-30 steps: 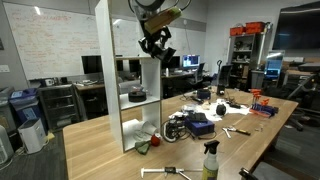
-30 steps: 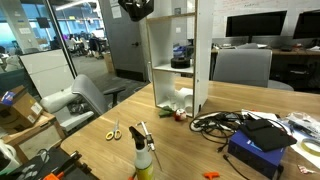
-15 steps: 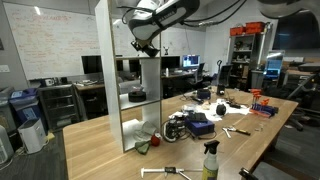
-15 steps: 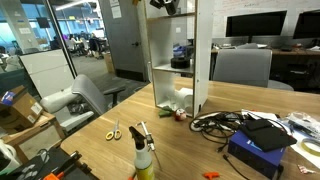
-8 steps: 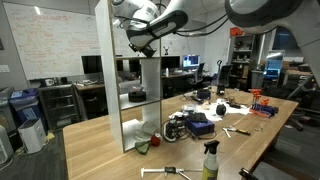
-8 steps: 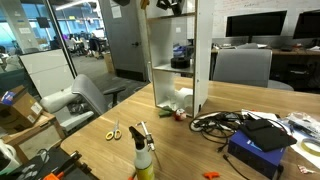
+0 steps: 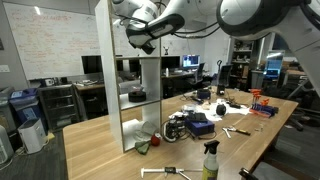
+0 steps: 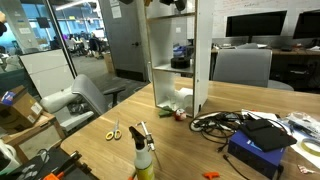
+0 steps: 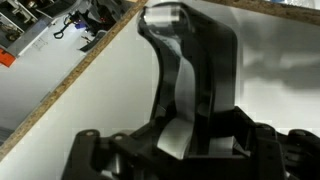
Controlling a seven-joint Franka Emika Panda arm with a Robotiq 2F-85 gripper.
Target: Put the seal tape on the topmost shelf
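My gripper (image 7: 140, 44) is high up at the tall white shelving unit (image 7: 150, 90), at the level of its topmost shelf (image 8: 172, 15); it also shows at the top edge of an exterior view (image 8: 168, 5). In the wrist view the gripper (image 9: 190, 55) hangs close over the white board (image 9: 275, 60) with its pale wood edge (image 9: 70, 85). The dark fingers stand well apart around a dark rounded thing that I take for the seal tape (image 9: 185, 30). Its shape is mostly in plain view between the fingers.
A dark bowl-like round object (image 7: 137, 95) sits on a middle shelf. A green-and-red item (image 7: 145, 145) lies at the shelf's foot. A spray bottle (image 7: 210, 160), scissors (image 8: 113, 131), a cable tangle (image 8: 215, 122) and a blue box (image 8: 262, 150) are on the wooden table.
The arm has swung from beside the shelf unit in over its top level, carrying the dark thing. In the last half second it has barely moved.
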